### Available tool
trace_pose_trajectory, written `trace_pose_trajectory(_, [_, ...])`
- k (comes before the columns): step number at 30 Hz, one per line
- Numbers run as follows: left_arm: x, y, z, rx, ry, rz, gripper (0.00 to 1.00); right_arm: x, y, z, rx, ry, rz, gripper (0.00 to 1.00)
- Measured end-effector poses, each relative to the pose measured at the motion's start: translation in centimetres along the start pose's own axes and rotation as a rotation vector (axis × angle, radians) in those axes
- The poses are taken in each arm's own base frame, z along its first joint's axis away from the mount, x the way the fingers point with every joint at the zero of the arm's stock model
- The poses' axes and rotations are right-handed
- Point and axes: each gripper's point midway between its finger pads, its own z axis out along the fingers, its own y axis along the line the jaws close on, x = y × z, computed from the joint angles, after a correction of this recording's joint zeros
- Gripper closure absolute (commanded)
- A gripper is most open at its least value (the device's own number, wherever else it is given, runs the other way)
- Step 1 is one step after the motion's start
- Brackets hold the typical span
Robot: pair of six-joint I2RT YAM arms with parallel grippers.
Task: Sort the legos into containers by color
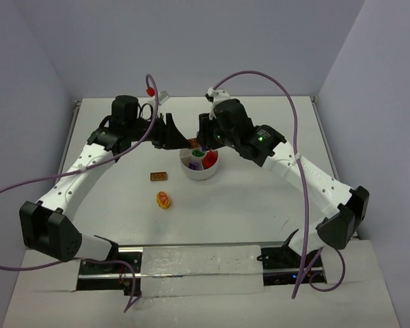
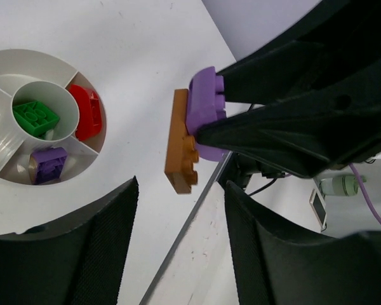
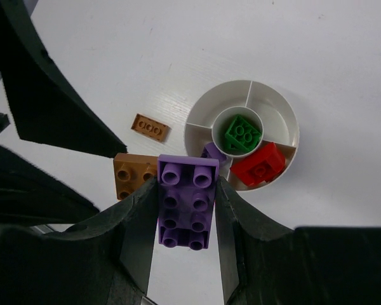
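Note:
My right gripper is shut on a purple brick with a brown-orange brick stuck to its side, held in the air above the back edge of the white dish. The dish holds a green brick in its centre well, a red brick in one wedge and a purple brick in another. My left gripper is open and empty, its fingers just short of the brown-orange brick on the held purple one. From above, both grippers meet over the back edge of the dish.
A flat brown brick lies on the table left of the dish, also in the right wrist view. A round yellow-and-red piece lies nearer the front. The table's far edge and the walls are close behind the grippers.

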Motion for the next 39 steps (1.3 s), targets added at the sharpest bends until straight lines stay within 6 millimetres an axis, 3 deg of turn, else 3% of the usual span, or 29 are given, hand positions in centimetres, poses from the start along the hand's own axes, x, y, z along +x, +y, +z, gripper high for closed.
trace_pose_trajectory(4, [0.1, 0.5, 0.5, -0.004, 0.012, -0.016, 0.46, 0.0, 0.6, -0.1, -0.015, 0.002, -0.003, 1.0])
trace_pose_trajectory(8, [0.2, 0.5, 0.7, -0.002, 0.018, -0.025, 0.63, 0.2, 0.9, -0.2, -0.024, 0.008, -0.001, 1.0])
trace_pose_trajectory(12, [0.2, 0.1, 0.8, 0.012, 0.022, -0.023, 1.0, 0.4, 0.9, -0.2, -0.023, 0.016, 0.001, 1.0])
trace_pose_trajectory(28, [-0.6, 1.5, 0.3, -0.124, -0.031, 0.02, 1.0, 0.2, 0.7, 0.5, 0.003, -0.002, 0.002, 1.0])
trace_pose_trajectory(30, [-1.2, 3.3, -0.7, -0.213, -0.069, 0.019, 1.0, 0.3, 0.8, 0.4, 0.0, 0.003, -0.007, 1.0])
trace_pose_trajectory(35, [-2.9, 10.4, -4.9, -0.485, -0.174, -0.046, 1.0, 0.3, 1.1, 0.0, -0.015, 0.005, -0.05, 1.0])
trace_pose_trajectory(39, [-3.3, 12.6, -7.0, -0.573, -0.202, -0.055, 1.0, 0.6, 1.7, 0.1, -0.045, 0.003, -0.135, 1.0])
